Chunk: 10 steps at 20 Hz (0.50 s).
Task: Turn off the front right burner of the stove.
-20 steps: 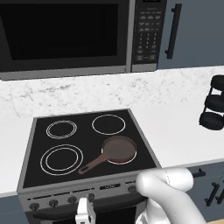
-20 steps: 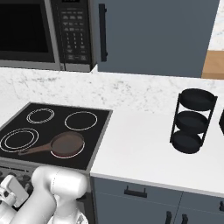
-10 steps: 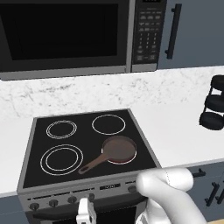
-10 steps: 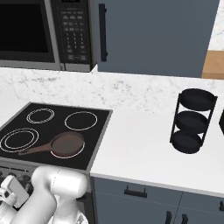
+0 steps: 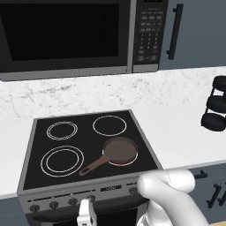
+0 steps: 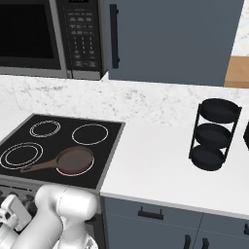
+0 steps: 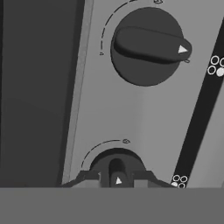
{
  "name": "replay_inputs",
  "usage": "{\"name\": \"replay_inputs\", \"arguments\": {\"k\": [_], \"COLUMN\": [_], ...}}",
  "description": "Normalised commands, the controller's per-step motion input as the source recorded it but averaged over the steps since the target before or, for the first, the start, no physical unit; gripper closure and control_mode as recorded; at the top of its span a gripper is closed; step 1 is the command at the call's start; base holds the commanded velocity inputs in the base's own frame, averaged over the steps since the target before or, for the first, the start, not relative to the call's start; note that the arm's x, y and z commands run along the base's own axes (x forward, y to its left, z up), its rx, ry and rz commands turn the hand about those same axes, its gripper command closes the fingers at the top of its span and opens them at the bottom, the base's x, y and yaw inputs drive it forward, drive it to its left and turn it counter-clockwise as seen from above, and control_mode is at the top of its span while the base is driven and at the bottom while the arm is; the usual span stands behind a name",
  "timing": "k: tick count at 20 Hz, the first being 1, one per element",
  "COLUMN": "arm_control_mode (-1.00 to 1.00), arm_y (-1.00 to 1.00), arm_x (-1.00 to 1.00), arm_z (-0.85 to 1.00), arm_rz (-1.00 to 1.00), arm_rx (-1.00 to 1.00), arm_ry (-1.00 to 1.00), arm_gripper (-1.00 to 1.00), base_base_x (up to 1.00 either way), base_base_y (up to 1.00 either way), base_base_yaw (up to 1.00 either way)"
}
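A: Where's the burner [image 5: 120, 151]?

B: Front right on the stove [image 5: 35, 145], under the pan [image 5: 119, 150]. A faint red rim shows around the pan, so I judge it is on for now. The other three rings look plain white.

A: And the hand [image 5: 85, 215]?

B: Low, at the steel front panel, on the row of knobs. In the hand view the fingertips [image 7: 89, 178] stand either side of the near knob [image 7: 117, 168], close to its grip bar. It looks open around that knob, though the lower part is cut off, so I can't rule out contact. A second knob [image 7: 146, 46] sits further along the panel, untouched.

A: Anything changed in the last second?

B: Nothing I can make out. Arm, hand and pan lie the same in both base views. So the turn hasn't visibly begun, or it's too slight to read from there. The task looks to be at the grip, with the twist to come.

A: Containers?

B: The pan looks empty. On the worktop [image 6: 155, 160] to the right, well apart from the stove, a black three-tier rack [image 6: 214, 133] stands with nothing visible in its trays.
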Motion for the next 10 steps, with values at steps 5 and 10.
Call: {"name": "replay_inputs", "arguments": {"k": [5,10], "arm_control_mode": [-1.0,-1.0], "arm_y": [0.0,-0.11], "arm_x": [0.14,0.21], "arm_z": [0.02,0.02], "arm_rz": [-0.01,-0.03], "arm_rx": [0.13,0.23], "arm_ry": [0.12,0.17], "arm_gripper": [1.0,1.0], "base_base_x": [0.0,0.0], "base_base_y": [0.0,0.0], "base_base_yaw": [0.0,0.0]}}
